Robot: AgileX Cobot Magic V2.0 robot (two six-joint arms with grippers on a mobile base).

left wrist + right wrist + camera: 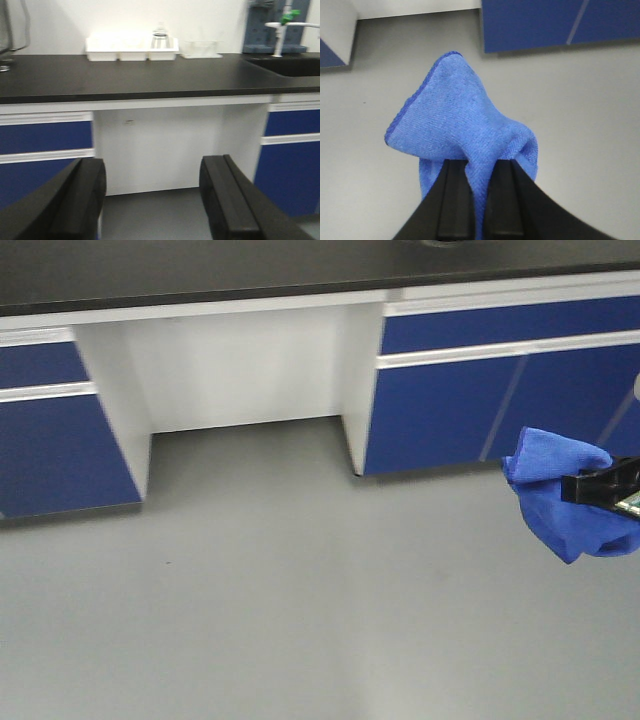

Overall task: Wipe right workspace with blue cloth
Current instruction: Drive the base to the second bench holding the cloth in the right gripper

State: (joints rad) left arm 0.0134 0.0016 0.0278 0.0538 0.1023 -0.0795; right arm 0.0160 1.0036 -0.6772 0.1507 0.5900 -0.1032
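My right gripper is shut on the blue cloth, which bunches up above the black fingers and hangs below them. In the front view the cloth hangs in the air at the right edge, over the grey floor, with the right gripper entering from the right. My left gripper is open and empty. It points at the white knee space under the black countertop.
Blue cabinet fronts stand behind the cloth and at the far left. A white tray with a glass vessel sits at the back of the countertop. A sink with a tap is at its right end.
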